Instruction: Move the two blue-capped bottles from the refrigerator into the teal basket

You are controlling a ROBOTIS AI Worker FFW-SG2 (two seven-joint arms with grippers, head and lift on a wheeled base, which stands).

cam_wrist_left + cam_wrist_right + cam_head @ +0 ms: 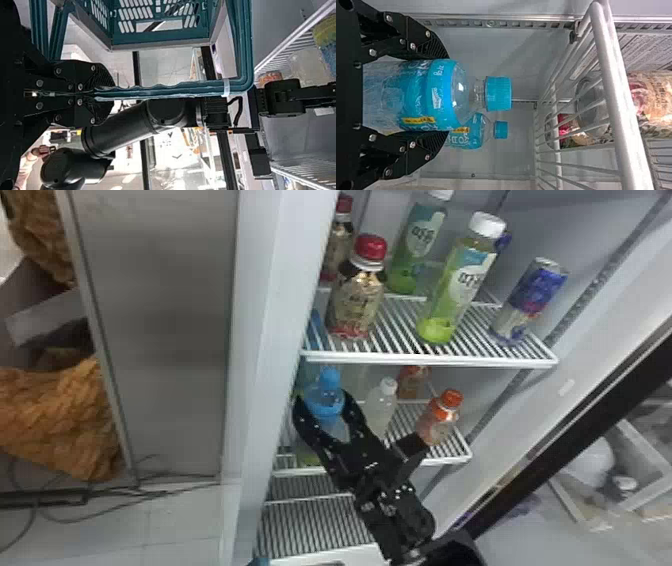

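The left gripper [106, 94] squeezes the handle [158, 92] of the basket [158, 40]. The right gripper [327, 412] is clamped on the front blue-capped bottle [324, 402] in the fridge [265, 340]. Its twin [472, 138] is behind it. At three o'clock from the front one are a clear bottle [381, 407], then an orange-capped one [441, 415].

And here's the right arm [392, 510], black at the head view's lower centre, pale-dotted, with rounded casings [123, 128] and a looped cable [240, 109]!

Here we've got a grey panel [160, 340], orange-brown textured material [55, 420] beside it, dark cables [90, 517] snaking over pale floor tiles [185, 530].
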